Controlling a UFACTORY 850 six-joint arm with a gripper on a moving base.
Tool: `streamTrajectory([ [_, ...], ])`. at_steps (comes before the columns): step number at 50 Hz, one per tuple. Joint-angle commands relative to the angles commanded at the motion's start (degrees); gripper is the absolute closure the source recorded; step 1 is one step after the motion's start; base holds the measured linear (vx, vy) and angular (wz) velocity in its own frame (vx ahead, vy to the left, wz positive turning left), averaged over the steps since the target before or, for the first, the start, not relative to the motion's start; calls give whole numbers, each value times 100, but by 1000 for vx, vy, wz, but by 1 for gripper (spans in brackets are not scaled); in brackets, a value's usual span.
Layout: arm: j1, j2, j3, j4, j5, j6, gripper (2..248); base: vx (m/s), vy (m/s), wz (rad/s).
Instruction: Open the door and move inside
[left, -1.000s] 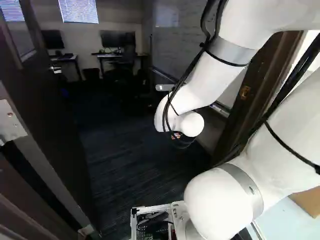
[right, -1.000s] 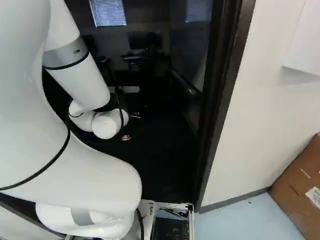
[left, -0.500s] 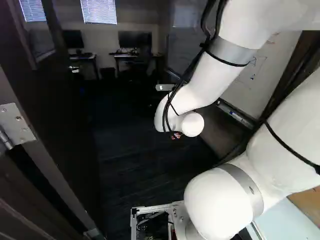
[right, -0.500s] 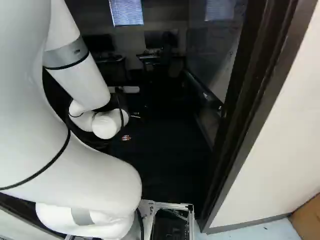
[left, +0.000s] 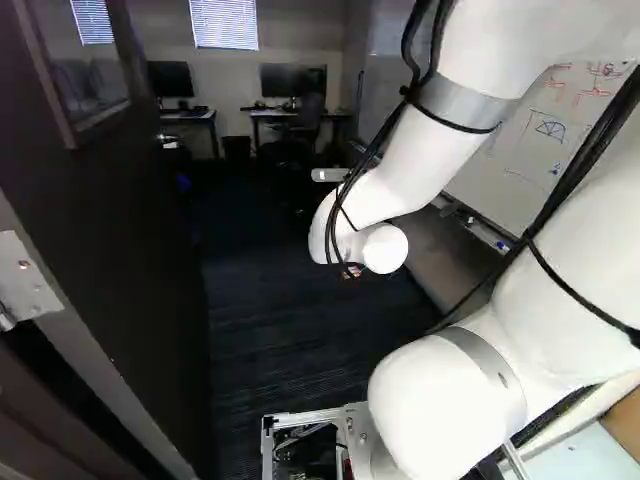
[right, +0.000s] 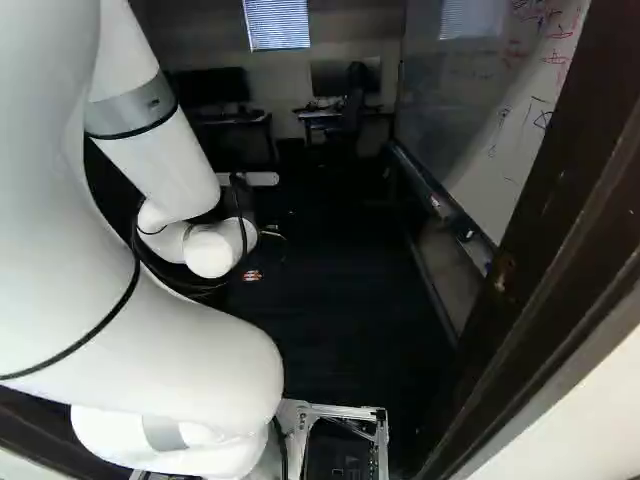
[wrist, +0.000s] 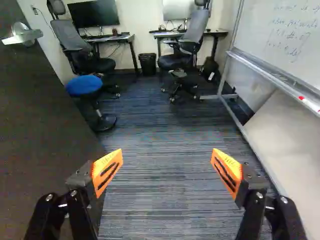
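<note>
Wrist view, dark flat door (wrist: 40, 120): open
Black orange-padded gripper (right: 252, 275): spread wide, beside door
Round blue stool (wrist: 84, 85): near door

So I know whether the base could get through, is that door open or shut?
Open: the door stands swung aside at the left of the left base view, and the room's carpet runs on past it.

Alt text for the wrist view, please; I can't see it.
An open gripper hangs over striped carpet beside an open dark door, whiteboard opposite; ahead are two desks, two office chairs, a blue stool and a trash can.
</note>
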Motion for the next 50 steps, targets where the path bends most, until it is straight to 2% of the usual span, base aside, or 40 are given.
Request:
streamTrajectory([
  [30, 0, 0, 0, 0, 0, 0, 3, 165, 4, -9],
  [50, 0, 0, 0, 0, 0, 0, 3, 235, 30, 129],
])
